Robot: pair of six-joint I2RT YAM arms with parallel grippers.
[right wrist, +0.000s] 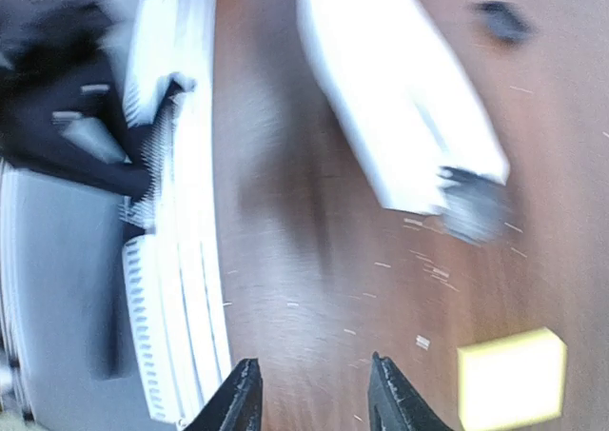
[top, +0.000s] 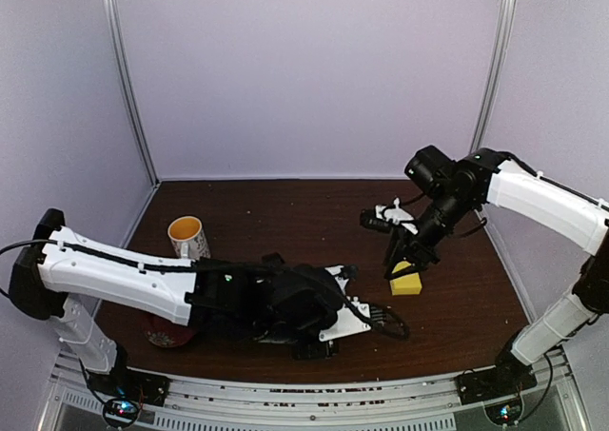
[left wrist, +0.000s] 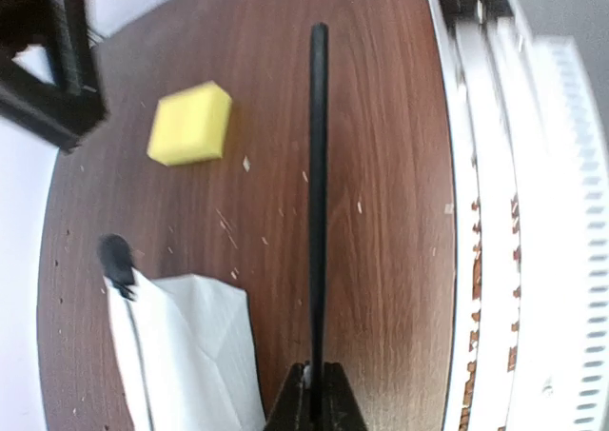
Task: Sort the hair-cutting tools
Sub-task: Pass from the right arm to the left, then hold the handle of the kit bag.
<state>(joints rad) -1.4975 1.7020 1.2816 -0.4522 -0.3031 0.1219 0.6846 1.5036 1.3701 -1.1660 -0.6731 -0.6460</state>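
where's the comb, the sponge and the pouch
comb (left wrist: 318, 203), left wrist view, middle of its thin black edge
sponge (left wrist: 190, 124), left wrist view, centre of its yellow top face
pouch (left wrist: 195, 345), left wrist view, white fabric near its middle

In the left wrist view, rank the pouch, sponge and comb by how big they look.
Largest: pouch, though cropped by the frame.
Then comb and sponge, unranked: the comb looks longest but thin, and is nearest the camera.
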